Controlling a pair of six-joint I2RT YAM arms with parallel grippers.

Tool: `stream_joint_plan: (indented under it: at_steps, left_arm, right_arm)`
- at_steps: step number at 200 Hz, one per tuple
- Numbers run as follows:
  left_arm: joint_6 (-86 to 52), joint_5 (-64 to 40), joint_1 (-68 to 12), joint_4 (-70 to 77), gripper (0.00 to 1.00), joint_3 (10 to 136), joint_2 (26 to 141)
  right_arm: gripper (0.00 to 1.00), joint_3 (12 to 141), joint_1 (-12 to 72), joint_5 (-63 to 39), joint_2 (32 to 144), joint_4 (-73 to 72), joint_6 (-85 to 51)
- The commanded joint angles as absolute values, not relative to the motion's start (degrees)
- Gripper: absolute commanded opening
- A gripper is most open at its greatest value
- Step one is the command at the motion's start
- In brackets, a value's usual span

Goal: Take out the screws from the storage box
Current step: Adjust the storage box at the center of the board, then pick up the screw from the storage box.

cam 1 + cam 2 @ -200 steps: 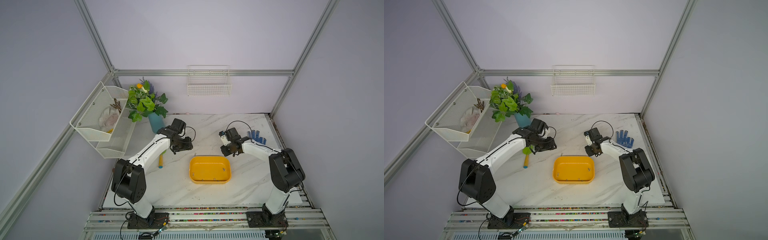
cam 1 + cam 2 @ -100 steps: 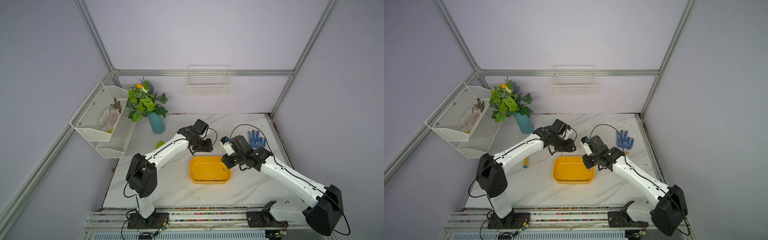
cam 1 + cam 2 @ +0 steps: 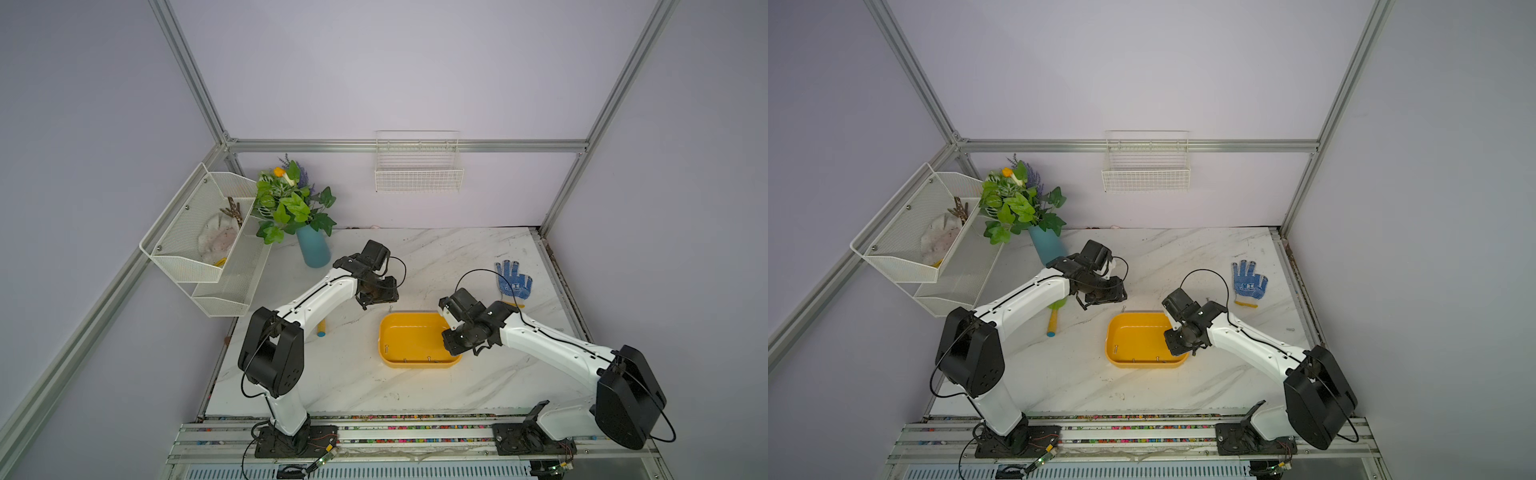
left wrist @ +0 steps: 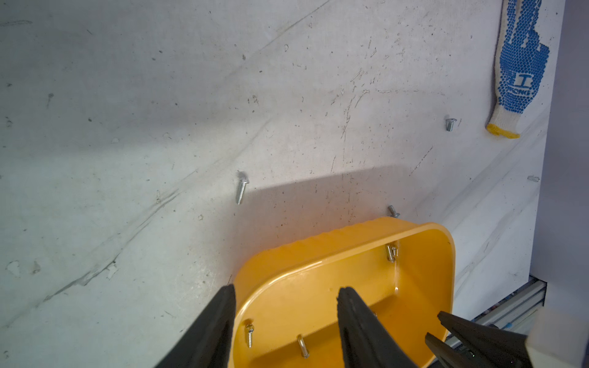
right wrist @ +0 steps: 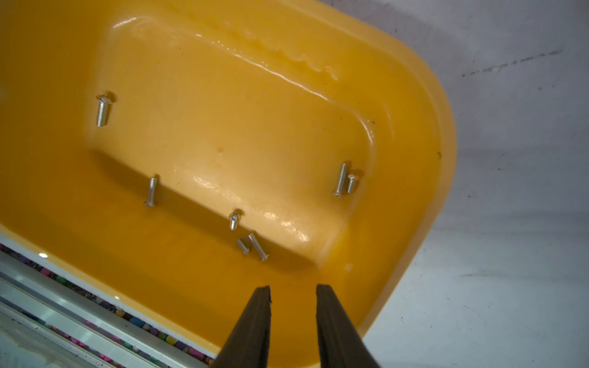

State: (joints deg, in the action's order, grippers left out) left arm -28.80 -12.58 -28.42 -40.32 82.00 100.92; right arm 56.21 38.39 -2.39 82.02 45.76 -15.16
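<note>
Toward counter (image 3: pixel 353 382) front edge, in storage box (image 5: pixel 414 127) | seven screws (image 5: pixel 233 223) ahead of right jaws: parted, empty | left jaws: parted, empty, near box's far corner

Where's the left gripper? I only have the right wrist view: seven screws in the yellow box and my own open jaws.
Observer: The left gripper hangs open at the storage box's far corner on the left arm's side. In its wrist view, one finger shows outside the wall and one over the inside.
Operator: Any screws out of the box yet?
Observer: Yes. The left wrist view shows three screws on the marble table: that one lying apart, another just behind the box's rim, and a third nearer the blue-dotted work glove.
</note>
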Motion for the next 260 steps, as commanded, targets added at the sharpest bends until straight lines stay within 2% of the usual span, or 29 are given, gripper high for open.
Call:
stream_joint_plan:
  at_steps: [1,57,97,173,260]
  left_arm:
    - [-27.2,-16.1,-28.7,-39.0,0.56,78.4,103.0]
    - [-27.9,-20.2,-28.7,-36.1,0.56,74.3,102.3]
    - [-27.5,-24.8,-28.7,-35.7,0.45,70.5,100.8]
    - [-28.4,-28.4,-28.9,-33.9,0.43,63.2,97.6]
    - [-29.0,-28.1,-29.4,-33.9,0.41,63.5,97.6]
  right_arm:
    - [0.32,57.8,38.9,-0.1,84.2,47.0,-15.7]
    - [0.34,60.1,39.7,6.4,91.1,48.9,-14.0]
    - [0.34,61.4,39.9,10.1,93.9,48.6,-11.1]
    - [0.34,60.3,39.8,11.8,95.6,45.0,-10.7]
    - [0.44,57.7,39.7,14.7,99.0,43.1,-14.9]
